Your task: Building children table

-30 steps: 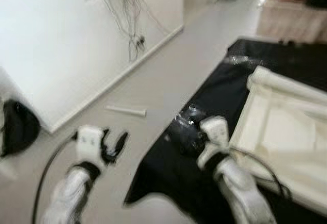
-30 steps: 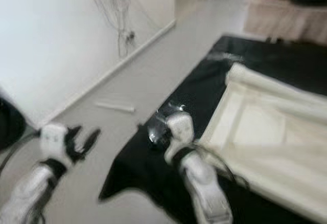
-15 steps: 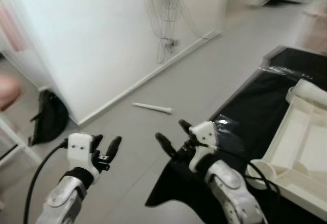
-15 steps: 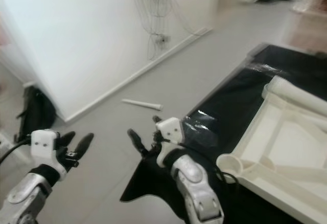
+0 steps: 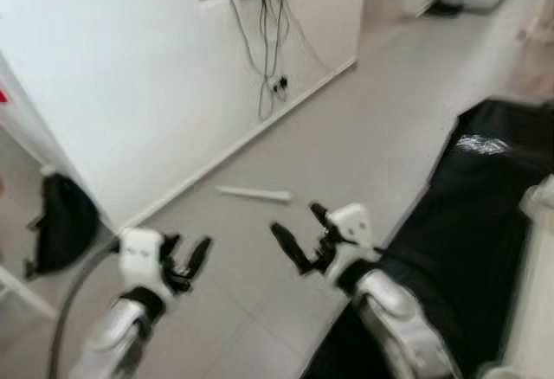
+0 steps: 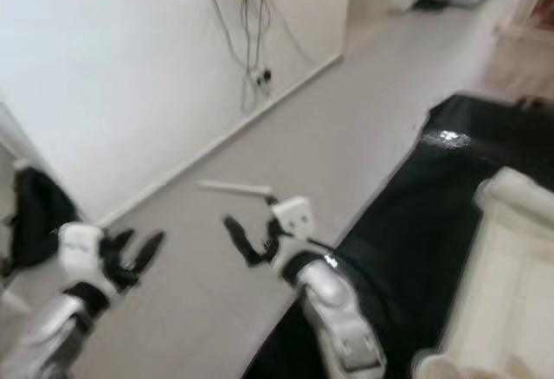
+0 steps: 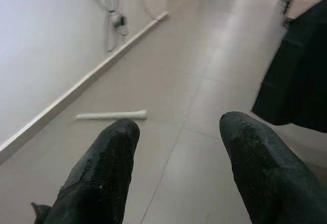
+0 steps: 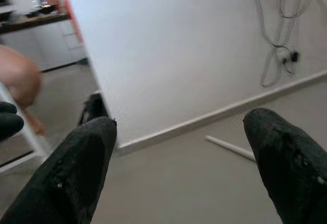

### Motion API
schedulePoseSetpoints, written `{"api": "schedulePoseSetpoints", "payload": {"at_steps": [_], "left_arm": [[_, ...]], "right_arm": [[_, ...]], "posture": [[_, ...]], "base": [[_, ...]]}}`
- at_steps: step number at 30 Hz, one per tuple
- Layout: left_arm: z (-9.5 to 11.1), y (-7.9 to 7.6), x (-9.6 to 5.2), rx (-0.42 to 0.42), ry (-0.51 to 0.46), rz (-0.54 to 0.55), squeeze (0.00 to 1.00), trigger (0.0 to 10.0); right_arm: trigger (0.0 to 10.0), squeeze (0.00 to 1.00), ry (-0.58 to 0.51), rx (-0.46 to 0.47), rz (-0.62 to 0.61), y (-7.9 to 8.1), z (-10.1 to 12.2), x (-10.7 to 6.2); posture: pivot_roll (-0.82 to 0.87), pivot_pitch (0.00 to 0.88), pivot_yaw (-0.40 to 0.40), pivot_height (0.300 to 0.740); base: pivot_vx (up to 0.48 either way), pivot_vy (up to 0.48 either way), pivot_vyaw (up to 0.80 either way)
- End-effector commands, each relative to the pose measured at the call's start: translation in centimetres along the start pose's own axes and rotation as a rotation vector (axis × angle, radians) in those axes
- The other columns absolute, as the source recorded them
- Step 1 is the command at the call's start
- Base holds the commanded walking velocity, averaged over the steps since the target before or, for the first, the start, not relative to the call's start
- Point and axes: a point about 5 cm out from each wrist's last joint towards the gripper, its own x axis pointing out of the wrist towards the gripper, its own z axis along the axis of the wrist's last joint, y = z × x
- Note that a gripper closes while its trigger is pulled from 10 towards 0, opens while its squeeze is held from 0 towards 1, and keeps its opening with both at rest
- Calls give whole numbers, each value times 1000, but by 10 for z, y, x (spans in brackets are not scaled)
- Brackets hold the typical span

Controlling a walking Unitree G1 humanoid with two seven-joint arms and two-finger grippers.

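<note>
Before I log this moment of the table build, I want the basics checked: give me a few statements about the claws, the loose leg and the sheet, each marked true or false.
1. The white table leg lies on the floor near the wall. True.
2. The left claw holds the leg. False: it is open and empty, short of the leg.
3. The right claw is open. True.
4. The black sheet lies on the robot's left. False: it is on its right, with the white tabletop frame on it.
5. Cables hang down the wall. True.
</note>
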Motion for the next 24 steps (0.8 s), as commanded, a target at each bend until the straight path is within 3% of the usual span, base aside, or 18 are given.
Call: {"api": "schedulePoseSetpoints", "payload": {"at_steps": [1, 17, 24], "left_arm": [[1, -3, 1, -2, -6, -19, 0, 10000], [0, -4, 2, -3, -6, -24, 0, 10000], [0, -5, 2, 2, 9, -32, 0, 10000]], "right_arm": [[10000, 0, 17, 6, -16, -4, -3, -4], [10000, 0, 13, 18, -5, -3, -3, -3], [10000, 0, 13, 24, -6, -4, -3, -2]], "posture": [[-63, 103, 64, 740], [-64, 104, 64, 740], [-62, 107, 65, 740]], "base": [[480, 0, 0], [469, 0, 0], [82, 0, 0]]}}
